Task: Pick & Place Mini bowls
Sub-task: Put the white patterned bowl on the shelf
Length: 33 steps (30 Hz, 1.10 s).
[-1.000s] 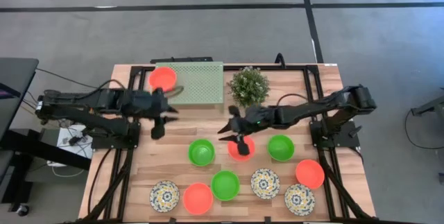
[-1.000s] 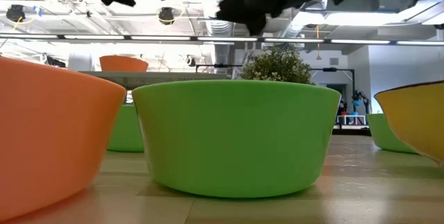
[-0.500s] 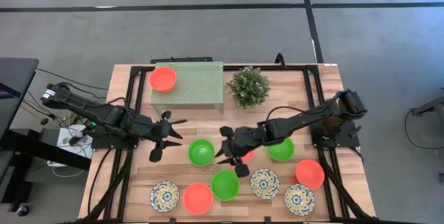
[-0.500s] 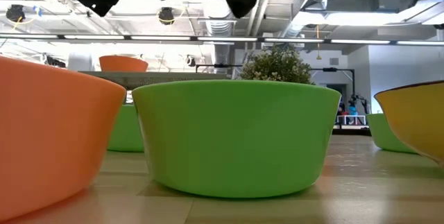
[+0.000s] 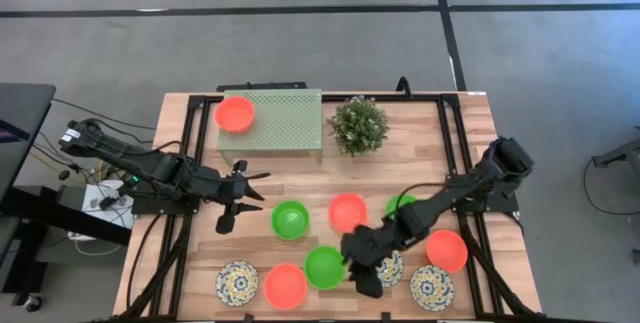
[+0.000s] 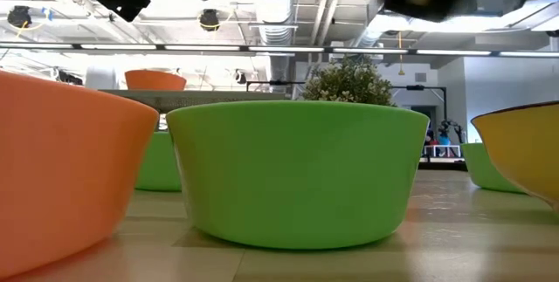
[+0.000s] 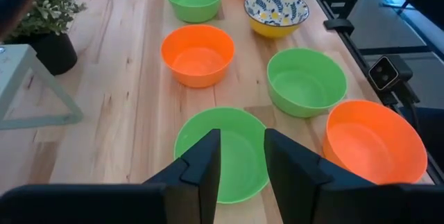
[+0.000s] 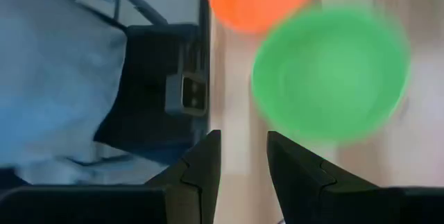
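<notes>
The right tool [image 5: 362,266] is being held low over the counter's [image 5: 470,113] front edge, fingers slightly parted and empty, just beside the front green bowl [image 5: 324,266] and partly covering a floral bowl [image 5: 388,266]. Beyond it, a red-orange bowl [image 5: 348,211] is sitting clear. The left tool [image 5: 240,197] is being held open and empty, near another green bowl [image 5: 290,219]. Farthest back, one red-orange bowl [image 5: 235,114] is resting on the perforated green stand [image 5: 285,123].

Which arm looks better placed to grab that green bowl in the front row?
Right, probably. The right gripper hangs open beside that green bowl, while the left gripper waits farther back, beside another green bowl.
</notes>
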Each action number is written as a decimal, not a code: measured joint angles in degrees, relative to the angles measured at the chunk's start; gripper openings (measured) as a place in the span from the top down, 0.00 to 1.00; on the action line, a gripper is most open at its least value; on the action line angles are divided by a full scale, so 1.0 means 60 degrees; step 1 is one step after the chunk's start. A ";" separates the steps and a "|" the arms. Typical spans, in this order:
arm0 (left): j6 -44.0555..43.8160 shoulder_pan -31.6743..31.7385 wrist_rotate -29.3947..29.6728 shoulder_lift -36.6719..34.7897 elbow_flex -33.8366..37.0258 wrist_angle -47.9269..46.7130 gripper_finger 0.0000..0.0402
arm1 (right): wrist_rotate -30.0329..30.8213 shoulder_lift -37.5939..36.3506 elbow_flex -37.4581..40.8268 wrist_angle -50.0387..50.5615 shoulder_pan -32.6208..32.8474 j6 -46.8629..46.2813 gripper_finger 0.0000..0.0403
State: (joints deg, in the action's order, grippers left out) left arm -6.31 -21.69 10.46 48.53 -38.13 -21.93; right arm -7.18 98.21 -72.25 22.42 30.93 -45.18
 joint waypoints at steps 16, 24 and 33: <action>-0.0029 0.0004 -0.0004 0.0000 0.0000 0.0025 0.72 | 0.1018 0.0088 0.0106 0.1732 0.1286 -0.4282 0.72; -0.0029 0.0000 -0.0004 0.0000 0.0000 0.0027 0.72 | 0.1402 0.0561 0.0087 0.1857 0.1261 -0.3714 0.72; -0.0033 -0.0016 -0.0007 0.0055 0.0036 0.0092 0.72 | 0.0974 0.1472 0.0047 0.1790 0.1087 -0.3120 0.72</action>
State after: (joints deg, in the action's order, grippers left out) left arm -6.50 -21.79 10.41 48.86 -37.91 -21.38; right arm -1.33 107.04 -71.96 33.16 37.45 -63.90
